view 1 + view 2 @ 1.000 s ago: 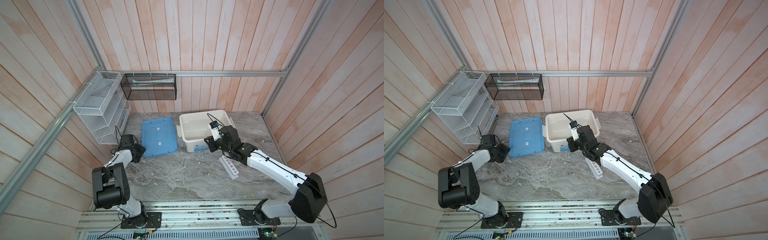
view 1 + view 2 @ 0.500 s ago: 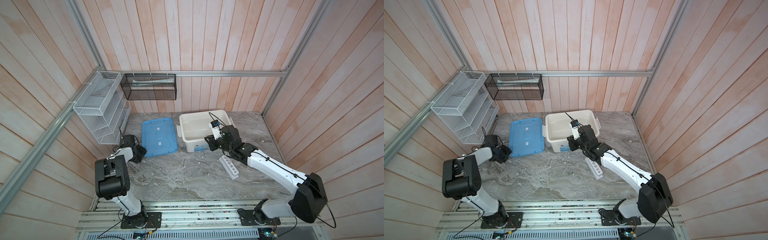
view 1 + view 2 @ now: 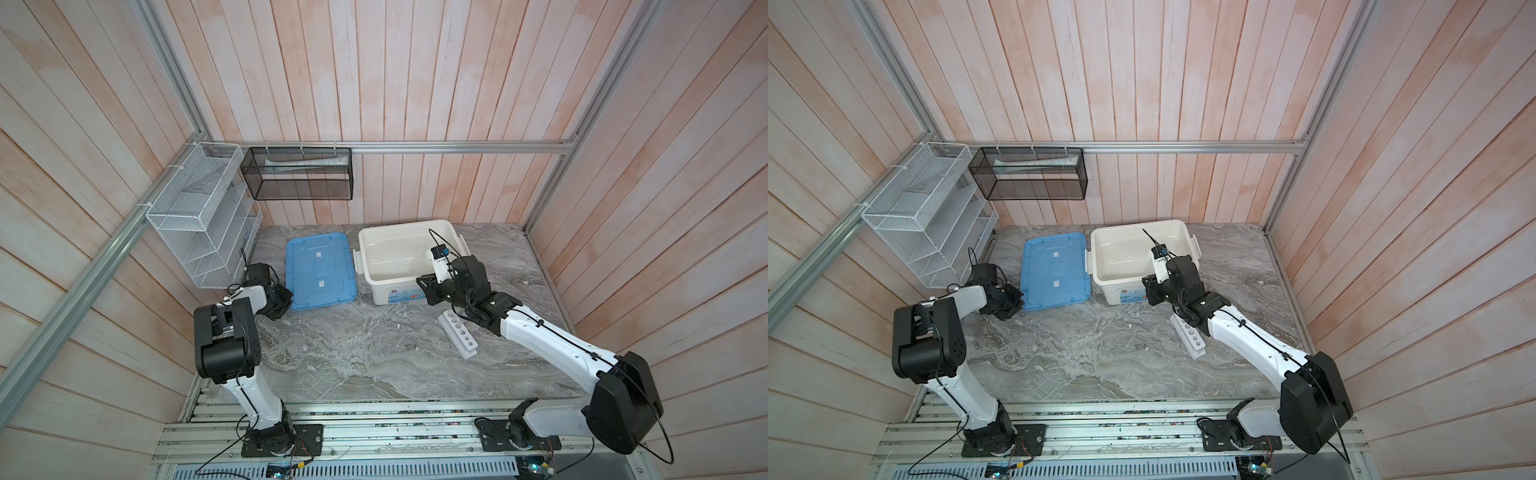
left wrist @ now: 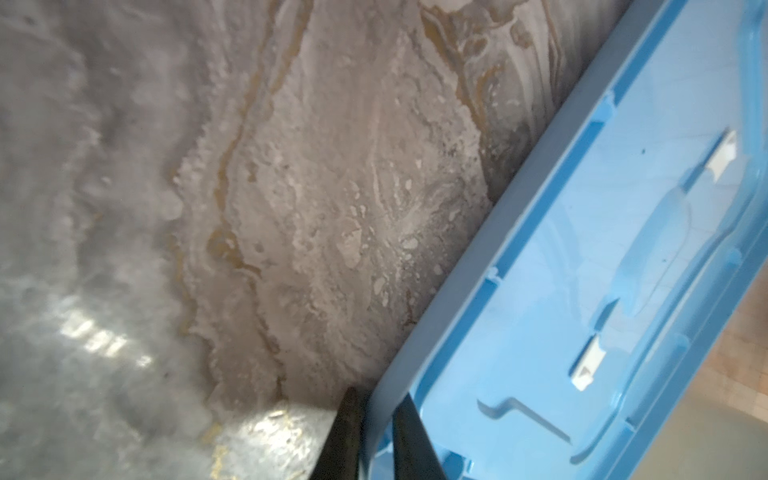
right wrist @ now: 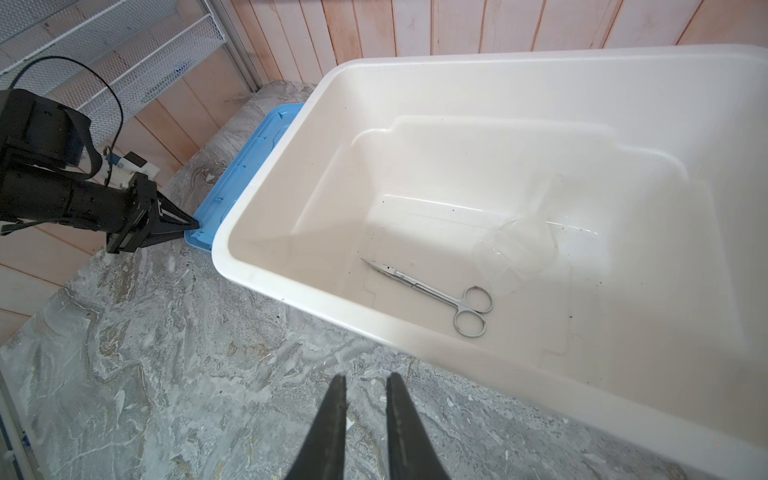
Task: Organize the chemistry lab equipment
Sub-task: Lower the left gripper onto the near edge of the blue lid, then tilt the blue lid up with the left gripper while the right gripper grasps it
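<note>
Small steel scissors (image 5: 440,291) and a clear round dish (image 5: 515,253) lie inside the white bin (image 5: 291,291). The white six-hole rack (image 3: 457,334) (image 3: 1192,336) lies on the marble beside my right arm. My left gripper (image 4: 376,399) (image 3: 286,297) (image 3: 1017,297) is shut on the near corner rim of the blue lid (image 4: 582,291) (image 3: 320,270), one finger on each side of the rim. My right gripper (image 5: 366,378) (image 3: 426,291) hovers over the table just in front of the bin, its jaws slightly apart and holding nothing. No tubes or pen-like tool show.
The bin (image 3: 395,297) (image 3: 1125,295) stands at the back centre, with the lid (image 3: 1054,270) flat to its left. A white wire-mesh rack (image 3: 199,220) hangs on the left wall and a black one (image 3: 299,174) on the back wall. Bare marble (image 3: 365,353) spreads in front.
My left gripper has closed onto the blue lid's corner rim, and the left arm's elbow has swung nearer the lid. The right arm has shifted slightly to the right.
</note>
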Available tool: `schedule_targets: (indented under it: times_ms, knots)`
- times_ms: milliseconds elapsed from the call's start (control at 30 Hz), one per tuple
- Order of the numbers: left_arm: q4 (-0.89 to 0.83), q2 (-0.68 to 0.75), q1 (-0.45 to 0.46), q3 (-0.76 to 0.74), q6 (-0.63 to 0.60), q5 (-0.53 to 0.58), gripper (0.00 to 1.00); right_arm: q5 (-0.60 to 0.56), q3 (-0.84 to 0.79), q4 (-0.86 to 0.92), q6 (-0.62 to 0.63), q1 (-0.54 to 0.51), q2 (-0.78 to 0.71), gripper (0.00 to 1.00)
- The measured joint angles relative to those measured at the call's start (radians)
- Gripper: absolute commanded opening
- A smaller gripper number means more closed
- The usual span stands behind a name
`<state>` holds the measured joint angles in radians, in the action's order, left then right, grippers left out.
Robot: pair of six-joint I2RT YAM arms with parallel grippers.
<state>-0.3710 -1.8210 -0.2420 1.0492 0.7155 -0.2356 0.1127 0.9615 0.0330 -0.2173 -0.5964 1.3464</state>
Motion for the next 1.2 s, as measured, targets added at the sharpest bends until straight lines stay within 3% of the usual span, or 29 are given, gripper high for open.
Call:
schedule_targets:
  times_ms: [367,967,1100,1200]
  knots:
    - [-0.125,0.014,0.001,0.064,-0.071,0.035,0.06,0.024,-0.021,-0.018,-0.001,0.031,0.0,0.2]
    - [-0.418,0.362,-0.008,0.176,-0.34,-0.026,0.06,0.043,0.078,0.052,0.012,0.01,0.0,0.22]
    - [-0.452,0.452,-0.008,0.146,-0.377,-0.026,0.06,0.048,0.097,0.075,0.012,-0.002,0.0,0.26]
    - [-0.476,0.518,-0.008,0.106,-0.397,-0.053,0.06,0.07,0.121,0.091,0.01,-0.008,0.003,0.35]
